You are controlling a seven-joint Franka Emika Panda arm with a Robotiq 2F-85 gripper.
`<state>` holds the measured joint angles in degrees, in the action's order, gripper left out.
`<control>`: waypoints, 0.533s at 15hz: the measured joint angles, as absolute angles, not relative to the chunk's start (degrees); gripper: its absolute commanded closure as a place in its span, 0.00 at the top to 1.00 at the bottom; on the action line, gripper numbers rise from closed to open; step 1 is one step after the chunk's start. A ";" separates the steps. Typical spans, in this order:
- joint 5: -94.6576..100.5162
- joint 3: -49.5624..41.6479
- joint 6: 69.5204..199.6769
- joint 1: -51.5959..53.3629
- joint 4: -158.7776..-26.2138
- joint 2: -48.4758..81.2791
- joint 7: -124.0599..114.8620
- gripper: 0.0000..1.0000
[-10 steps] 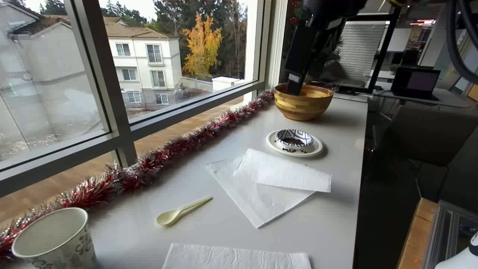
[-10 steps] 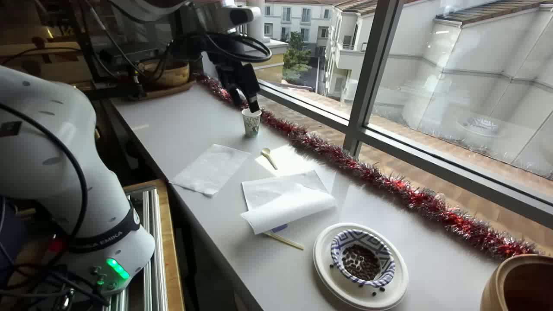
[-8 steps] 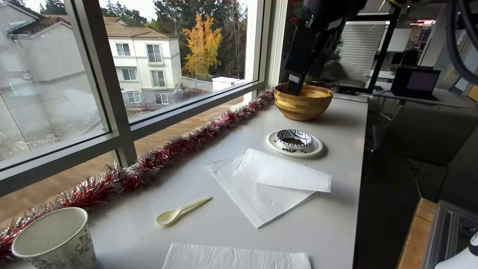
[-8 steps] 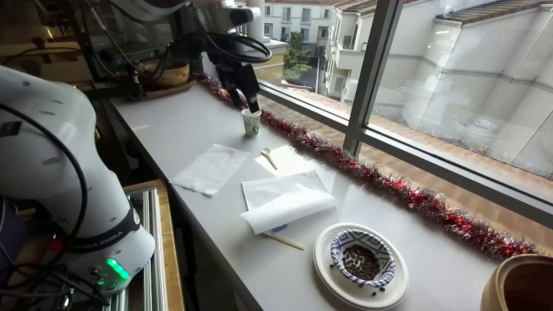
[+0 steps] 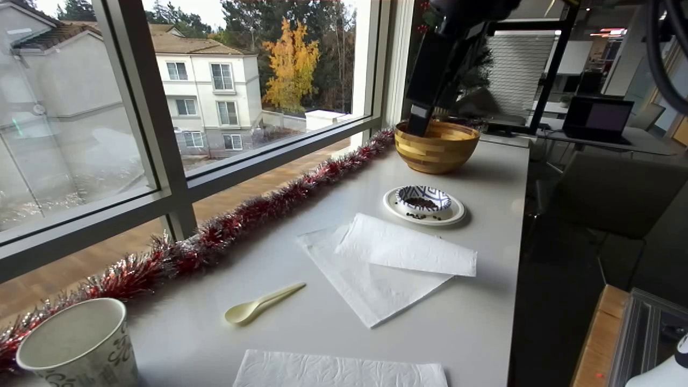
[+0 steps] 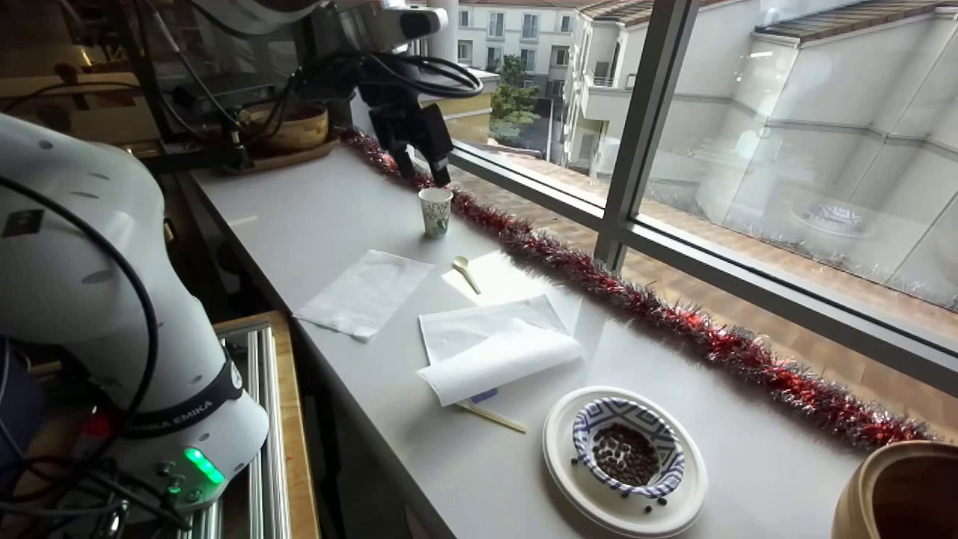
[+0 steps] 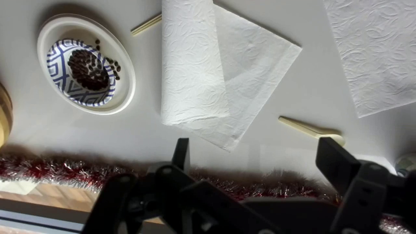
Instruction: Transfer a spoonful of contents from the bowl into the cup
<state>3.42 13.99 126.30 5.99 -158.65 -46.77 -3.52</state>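
Observation:
My gripper (image 7: 253,143) is open with nothing between its fingers, in the air near the window side. In an exterior view the gripper (image 6: 424,174) shows above and behind the patterned paper cup (image 6: 436,215). The cup also stands at the near left (image 5: 80,346). A pale yellow spoon (image 5: 263,305) lies on the table, also in the wrist view (image 7: 305,128), its bowl end partly behind the right finger. A blue-and-white paper bowl (image 6: 670,457) holds dark beans and sits on a white plate (image 6: 557,464); the bowl (image 7: 58,70) is at the wrist view's left.
Creased white paper towels (image 6: 479,367) (image 6: 367,292) lie mid-table. A pale handle (image 6: 498,418) sticks out from under one. Red-silver tinsel (image 6: 673,322) runs along the window. A large wooden bowl (image 5: 438,153) stands beyond the plate. Some loose beans lie on the plate.
My gripper has shifted a little toward the window in the exterior views; its fingertip no longer overlaps the cup's rim. The objects have not moved.

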 measured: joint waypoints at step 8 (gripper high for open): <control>3.42 8.45 138.07 13.74 -155.10 -33.23 15.01 1.00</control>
